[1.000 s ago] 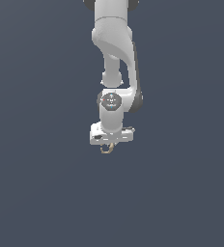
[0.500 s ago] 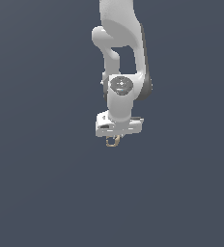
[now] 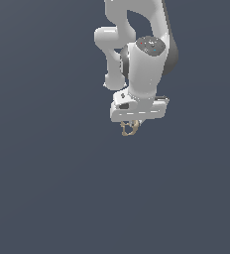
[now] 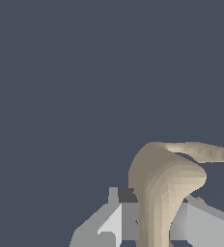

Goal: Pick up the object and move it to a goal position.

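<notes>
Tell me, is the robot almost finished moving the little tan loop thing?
The pick-up looks done: the end effector is shut on the tan looped piece, which hangs just below the white hand, and the wrist view shows it squeezed between the fingers. In hand now is carrying it. Still left: reaching the goal position, and no goal marker shows in either view, so I can't tell how far away that is.

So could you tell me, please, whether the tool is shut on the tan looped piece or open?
Shut on it: the tool has the tan looped piece pinched between its fingers.
</notes>
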Available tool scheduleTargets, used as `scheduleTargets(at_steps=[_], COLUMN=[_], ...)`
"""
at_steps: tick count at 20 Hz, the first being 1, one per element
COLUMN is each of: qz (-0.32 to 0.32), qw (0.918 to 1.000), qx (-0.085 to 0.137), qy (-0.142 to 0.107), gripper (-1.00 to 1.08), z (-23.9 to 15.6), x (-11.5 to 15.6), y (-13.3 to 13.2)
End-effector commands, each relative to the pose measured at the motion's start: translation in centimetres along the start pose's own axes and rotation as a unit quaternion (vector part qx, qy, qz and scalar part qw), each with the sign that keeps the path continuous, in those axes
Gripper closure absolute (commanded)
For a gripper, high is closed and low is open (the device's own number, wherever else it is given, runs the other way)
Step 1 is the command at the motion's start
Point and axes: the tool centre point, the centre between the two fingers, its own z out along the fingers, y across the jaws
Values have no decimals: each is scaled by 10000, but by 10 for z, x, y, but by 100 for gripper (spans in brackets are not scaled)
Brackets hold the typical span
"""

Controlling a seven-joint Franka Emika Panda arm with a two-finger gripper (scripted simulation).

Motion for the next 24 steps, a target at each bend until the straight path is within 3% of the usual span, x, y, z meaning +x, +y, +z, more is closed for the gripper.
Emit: scheduleTargets(at_steps=[1,12,24], qz=[1,2,3], qw=[10000,10000,10000], qx=[-3,4,7], qy=[-4,-6,-6], gripper=[108,108,108], z=[-27,-110,-128], x=[-3,-7,-5], y=[-14,-60,-70])
